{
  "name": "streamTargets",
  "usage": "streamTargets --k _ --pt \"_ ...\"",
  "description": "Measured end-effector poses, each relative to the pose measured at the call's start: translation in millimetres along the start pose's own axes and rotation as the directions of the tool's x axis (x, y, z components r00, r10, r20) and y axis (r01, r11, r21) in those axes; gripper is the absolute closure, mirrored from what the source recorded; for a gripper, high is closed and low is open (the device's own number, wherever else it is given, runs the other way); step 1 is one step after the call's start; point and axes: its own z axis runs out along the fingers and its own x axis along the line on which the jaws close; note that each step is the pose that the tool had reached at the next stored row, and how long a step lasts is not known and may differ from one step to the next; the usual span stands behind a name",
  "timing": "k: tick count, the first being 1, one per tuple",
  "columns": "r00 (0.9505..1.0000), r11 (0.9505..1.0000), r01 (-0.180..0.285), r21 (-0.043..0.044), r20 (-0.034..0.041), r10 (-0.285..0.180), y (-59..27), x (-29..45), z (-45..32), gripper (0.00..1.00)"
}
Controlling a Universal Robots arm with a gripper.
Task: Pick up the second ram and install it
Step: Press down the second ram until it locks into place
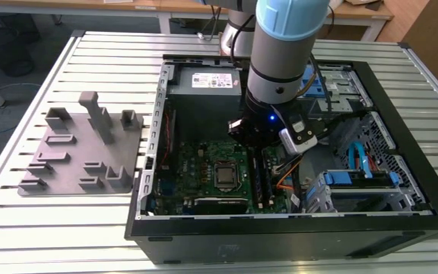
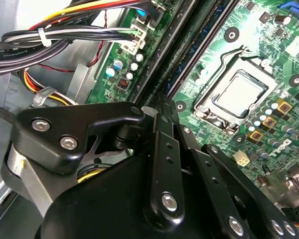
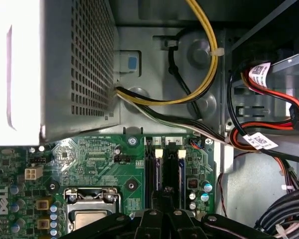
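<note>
My gripper (image 1: 259,149) is down inside the open computer case, over the far end of the memory slots (image 1: 262,181) beside the processor socket (image 1: 225,174). In both wrist views its black fingers (image 3: 165,193) meet at the tips, so my gripper (image 2: 159,102) is shut, right above the slots (image 2: 194,47). Two thin dark strips with a bluish sheen stand on edge in the slots (image 3: 159,172). One of them may be the second ram, but I cannot tell which. Whether the fingertips touch a strip is hidden by the gripper's links.
A grey fixture block (image 1: 82,149) with upright posts lies on the slatted table at the exterior view's left, with nothing on it. The power supply (image 1: 203,83), cable bundles (image 2: 65,37) and drive cages (image 1: 360,180) crowd the case around the gripper.
</note>
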Motion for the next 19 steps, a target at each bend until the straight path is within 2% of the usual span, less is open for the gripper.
streamTargets --k 3,5,7,9,14,19 --pt "1.0 1.0 0.0 -0.0001 0.0002 0.0 0.1 0.0 -0.7 0.89" --pt "1.0 1.0 0.0 -0.003 0.0015 0.0 0.5 -0.3 -5.1 0.89" --pt "1.0 1.0 0.0 0.0 0.0005 0.0 0.1 -0.4 -11.6 0.89" --pt "1.0 1.0 0.0 0.0002 0.0007 0.0 -0.6 -0.4 -12.0 0.89" --pt "1.0 0.9998 0.001 0.0191 0.0009 -0.001 -13.5 -0.3 -12.2 0.89" --pt "1.0 0.9996 0.001 0.0269 0.0011 -0.001 -30.5 -0.6 -11.4 0.89"
